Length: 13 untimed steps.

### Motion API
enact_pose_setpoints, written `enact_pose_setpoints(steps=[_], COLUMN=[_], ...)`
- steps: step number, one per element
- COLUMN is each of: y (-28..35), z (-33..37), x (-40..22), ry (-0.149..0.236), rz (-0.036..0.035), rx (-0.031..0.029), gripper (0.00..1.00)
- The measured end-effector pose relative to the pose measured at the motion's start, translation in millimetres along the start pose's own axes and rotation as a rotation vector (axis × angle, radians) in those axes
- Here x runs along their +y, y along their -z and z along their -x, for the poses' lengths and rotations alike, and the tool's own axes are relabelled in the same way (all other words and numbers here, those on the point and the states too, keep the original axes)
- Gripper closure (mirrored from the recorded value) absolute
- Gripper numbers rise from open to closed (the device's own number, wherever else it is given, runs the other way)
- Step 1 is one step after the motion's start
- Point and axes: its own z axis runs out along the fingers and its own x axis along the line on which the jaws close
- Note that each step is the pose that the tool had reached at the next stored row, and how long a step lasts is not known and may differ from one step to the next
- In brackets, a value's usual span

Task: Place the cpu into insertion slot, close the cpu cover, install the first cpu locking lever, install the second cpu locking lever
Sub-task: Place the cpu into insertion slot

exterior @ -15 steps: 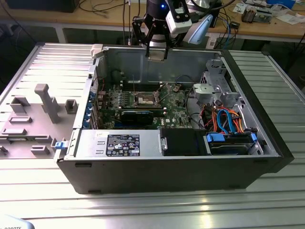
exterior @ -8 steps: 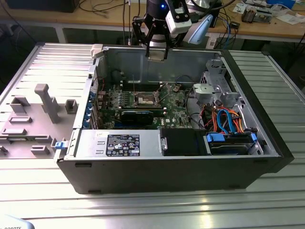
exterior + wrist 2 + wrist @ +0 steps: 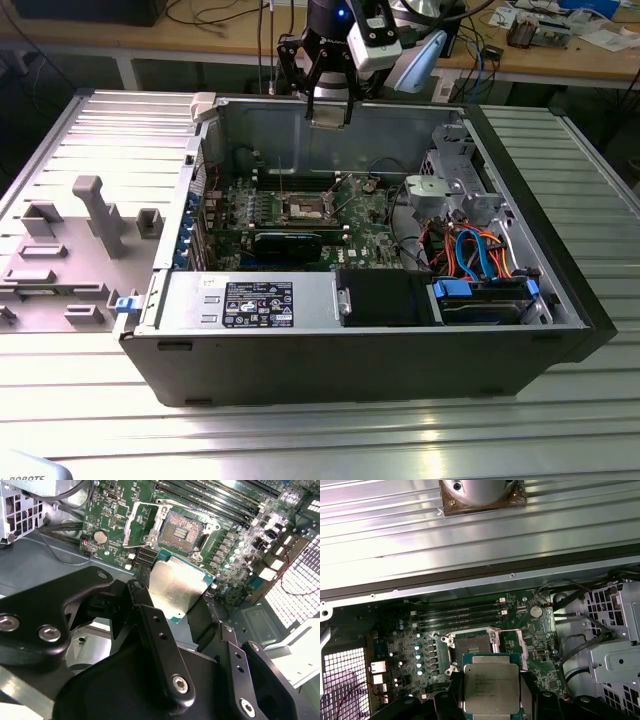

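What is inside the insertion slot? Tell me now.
Nothing: the insertion slot is bare, its dark contact field exposed. The hand holds the cpu clear of it. In the first wrist view, the cpu covers one slot edge.

Dull silver-grey top on cpu, green edge; insertion slot dark centre, silver rim; circuit board green; gripper black; cables blue and orange.
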Motion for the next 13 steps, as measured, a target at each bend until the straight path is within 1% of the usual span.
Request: enact_pose_setpoints(steps=[13], y=[0.0], z=[0.0], x=[0.0], ry=[-0.008], rz=[0.0002], rx=[-0.0007], gripper=[0.46])
